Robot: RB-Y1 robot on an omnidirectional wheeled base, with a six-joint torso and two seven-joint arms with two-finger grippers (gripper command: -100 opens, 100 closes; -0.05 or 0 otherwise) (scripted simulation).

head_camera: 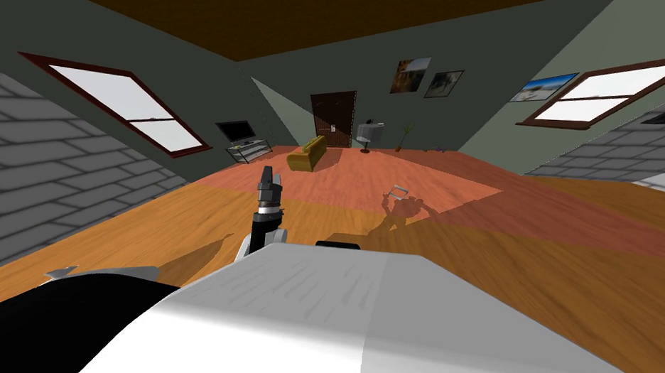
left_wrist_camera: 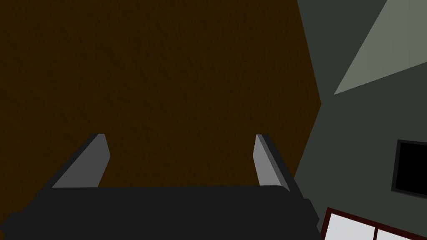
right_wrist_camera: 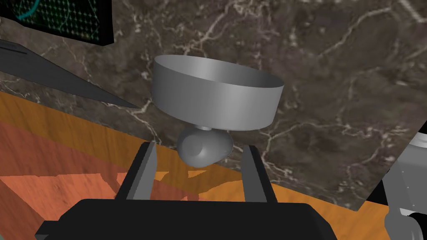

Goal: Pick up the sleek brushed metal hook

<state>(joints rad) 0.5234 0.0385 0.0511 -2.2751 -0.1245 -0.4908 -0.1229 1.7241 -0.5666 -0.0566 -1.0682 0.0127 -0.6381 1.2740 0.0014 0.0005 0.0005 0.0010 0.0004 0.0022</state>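
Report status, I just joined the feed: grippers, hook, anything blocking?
Left gripper open, raised. Right gripper open, fingers flanking knob of grey hook, not yet closed. Dark marbled surface behind hook. Nothing in the way.

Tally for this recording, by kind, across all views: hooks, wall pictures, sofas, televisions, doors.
Hook: 1
Wall pictures: 3
Sofa: 1
Television: 1
Door: 1
Total: 7
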